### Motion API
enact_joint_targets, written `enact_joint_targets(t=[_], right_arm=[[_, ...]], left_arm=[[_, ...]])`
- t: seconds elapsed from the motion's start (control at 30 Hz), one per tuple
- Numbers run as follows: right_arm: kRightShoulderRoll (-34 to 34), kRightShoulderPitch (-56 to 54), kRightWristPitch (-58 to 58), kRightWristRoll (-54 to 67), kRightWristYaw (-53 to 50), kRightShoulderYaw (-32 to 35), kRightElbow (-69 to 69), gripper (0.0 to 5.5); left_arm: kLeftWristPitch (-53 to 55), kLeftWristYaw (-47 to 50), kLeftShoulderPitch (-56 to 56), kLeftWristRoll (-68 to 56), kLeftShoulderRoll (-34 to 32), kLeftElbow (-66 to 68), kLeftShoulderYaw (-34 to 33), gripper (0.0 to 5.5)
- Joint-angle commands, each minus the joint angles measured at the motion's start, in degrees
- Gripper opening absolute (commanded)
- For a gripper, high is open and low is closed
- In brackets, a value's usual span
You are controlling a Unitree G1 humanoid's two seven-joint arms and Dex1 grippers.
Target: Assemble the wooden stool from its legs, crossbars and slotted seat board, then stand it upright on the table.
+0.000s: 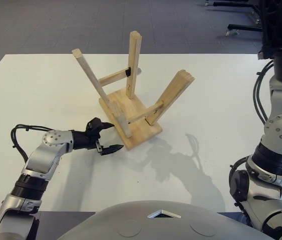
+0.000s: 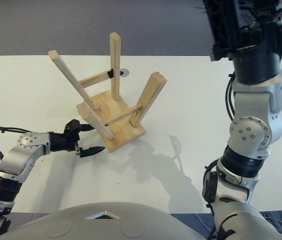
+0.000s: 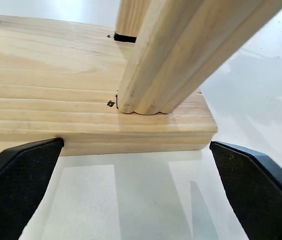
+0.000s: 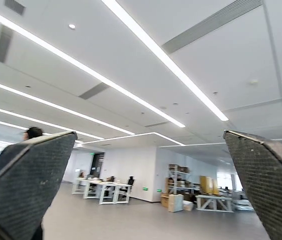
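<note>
The wooden stool (image 1: 130, 100) lies upside down in the middle of the table (image 1: 221, 100), its seat board (image 1: 139, 131) flat on the surface and its legs pointing up and splaying outward. Crossbars (image 1: 114, 77) join the legs. My left gripper (image 1: 114, 136) is low on the table at the board's near-left corner, open, its fingers (image 3: 20, 185) apart on either side of the board's edge and the foot of one leg (image 3: 181, 55), holding nothing. My right gripper (image 4: 148, 150) is raised high above the table's right side, open and empty, facing the ceiling.
The right arm (image 2: 253, 115) stands upright over the table's right edge. A small round grommet (image 2: 124, 73) sits in the tabletop behind the stool. White tabletop lies free to the left, right and front of the stool. Grey floor and a black frame (image 1: 241, 27) lie beyond.
</note>
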State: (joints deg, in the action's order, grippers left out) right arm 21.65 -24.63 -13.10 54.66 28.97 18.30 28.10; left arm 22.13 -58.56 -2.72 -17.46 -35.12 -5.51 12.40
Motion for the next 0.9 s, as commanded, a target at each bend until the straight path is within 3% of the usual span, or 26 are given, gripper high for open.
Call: enact_joint_targets(t=[0.03,0.17,0.3,0.43,0.57,0.73,0.9], right_arm=[[-0.87,0.93,-0.15,1.08,0.19,-1.46,1.62,5.4],[-1.04,0.81,0.24,0.94,0.54,-1.69,1.41,5.4],[-0.23,1.85,0.6,-4.14,1.92,-5.03,1.5,5.4],[0.98,5.22,4.16,-17.45,4.79,-13.35,1.68,5.4],[2.13,7.3,9.97,-30.8,6.52,-19.5,-1.09,5.4],[2.84,6.26,14.6,-46.82,3.11,-24.33,-6.81,5.4],[2.1,5.98,14.23,-49.71,2.67,-26.47,-6.94,5.4]], left_arm=[[3.38,-1.0,-4.45,-2.18,2.86,-4.68,2.57,5.36],[5.43,0.37,-8.77,-6.37,7.94,-7.19,1.96,5.36],[6.94,1.39,-9.52,-13.54,9.86,-10.31,-3.61,5.36],[10.85,-0.6,-8.65,-27.53,4.98,-12.32,-18.73,5.36],[11.57,-3.36,-7.14,-33.77,-1.14,-5.02,-31.97,5.36],[11.36,-4.07,-7.28,-34.38,-1.45,-3.34,-32.99,5.36],[11.23,-3.09,-6.51,-33.26,0.62,-5.0,-29.67,5.36]])
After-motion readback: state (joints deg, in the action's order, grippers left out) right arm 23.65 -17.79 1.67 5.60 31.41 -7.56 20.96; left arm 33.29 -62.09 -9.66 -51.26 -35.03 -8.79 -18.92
